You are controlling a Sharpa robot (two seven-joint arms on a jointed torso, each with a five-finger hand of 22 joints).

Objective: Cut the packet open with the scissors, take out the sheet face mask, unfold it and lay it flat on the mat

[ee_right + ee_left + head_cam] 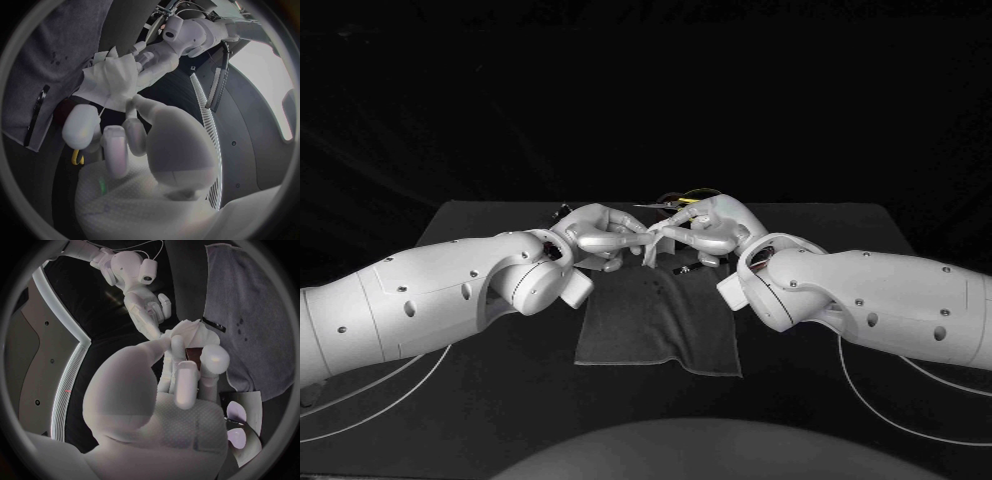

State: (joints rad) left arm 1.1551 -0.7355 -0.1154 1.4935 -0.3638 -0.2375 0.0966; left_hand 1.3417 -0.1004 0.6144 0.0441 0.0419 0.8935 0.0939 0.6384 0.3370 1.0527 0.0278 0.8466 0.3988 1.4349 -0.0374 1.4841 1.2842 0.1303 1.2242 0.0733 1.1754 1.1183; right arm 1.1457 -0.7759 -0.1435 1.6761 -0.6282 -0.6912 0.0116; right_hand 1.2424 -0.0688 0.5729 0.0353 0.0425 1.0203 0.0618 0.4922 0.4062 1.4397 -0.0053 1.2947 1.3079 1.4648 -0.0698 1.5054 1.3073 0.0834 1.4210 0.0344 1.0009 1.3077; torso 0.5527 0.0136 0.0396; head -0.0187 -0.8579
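The two hands are brought together over the far end of the grey mat (661,330), which is laid on the black tabletop (841,225). The left hand (599,235) and the right hand (704,232) are turned toward each other, and their fingertips almost meet.

Between them the sheet face mask (112,80) is held. It is a white, soft sheet, folded and creased into a bunch, and it is lifted off the mat. In the right wrist view one end of it is seen pinched by the fingers of the left hand. The opposite end is taken between the thumb and the fingers of the right hand. In the left wrist view the same white bunch is seen at the tips of both hands, but the exact places of contact are partly hidden by the fingers. The mask is not yet unfolded or laid flat.

A pale, shiny packet (242,412) is seen lying on the tabletop just beside the edge of the mat, near the left hand. A slim dark strip (37,115) lies on the mat, and what it is cannot be told. Close to the right hand a yellow loop is visible, which appears to be a handle of the scissors (76,156). The blades are visible, pointing left.
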